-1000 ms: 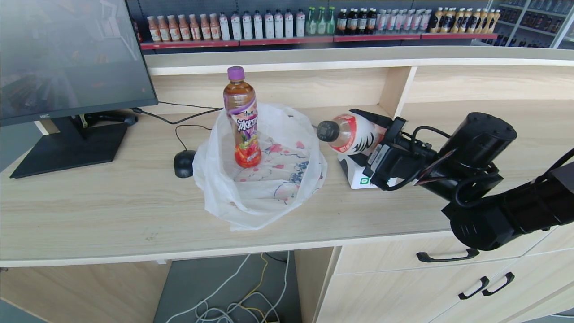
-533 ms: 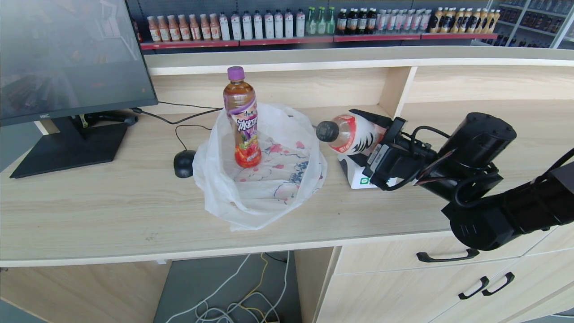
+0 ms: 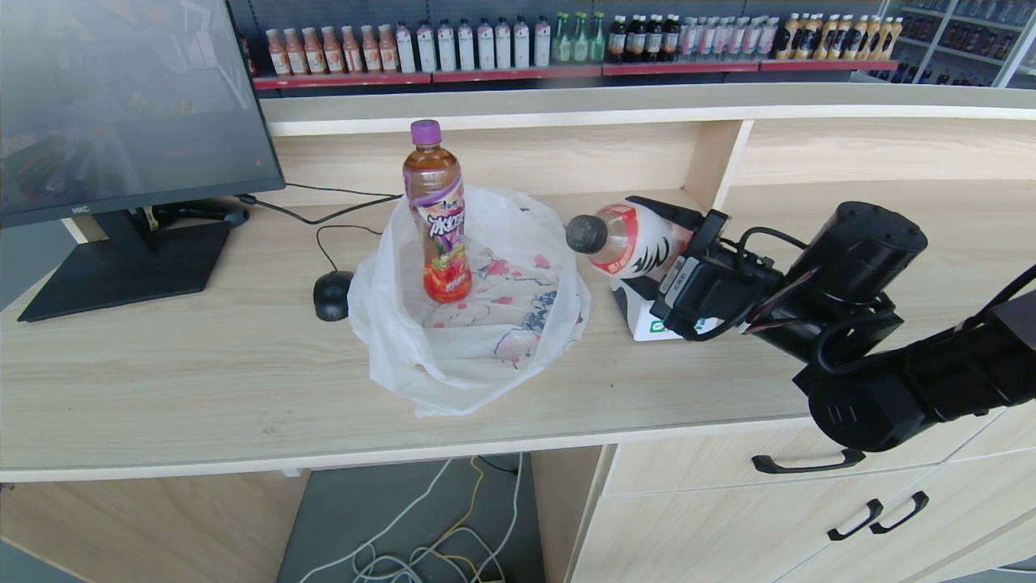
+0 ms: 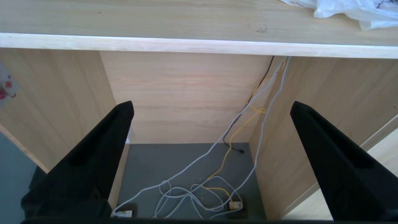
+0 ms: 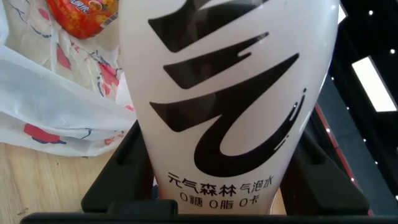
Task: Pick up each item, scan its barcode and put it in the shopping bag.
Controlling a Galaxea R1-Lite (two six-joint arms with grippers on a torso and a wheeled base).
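Over the last second our right gripper [image 3: 657, 247] has crept slightly toward the left of the head view, bringing the white bottle [image 3: 619, 236] closer to the shopping bag [image 3: 486, 340]. Its jaws are closed around the bottle's body. The bottle lies sideways right of centre, cap toward the bag, above the white scanner box [image 3: 643, 322]. Our left gripper [image 4: 211, 112] hangs below the counter [image 4: 186, 42], fingers spread wide and holding nothing.

We judge the barcode scan to be the step in hand. After that we should carry the cap over the bag's right rim without snagging the plastic, then lower the bottle before letting go. The tea bottle [image 3: 437, 219] stands upright in the bag's upper left, so the free room is at its lower right. The wooden divider [image 3: 716, 158] stands close behind the gripper, so there is little room that way.
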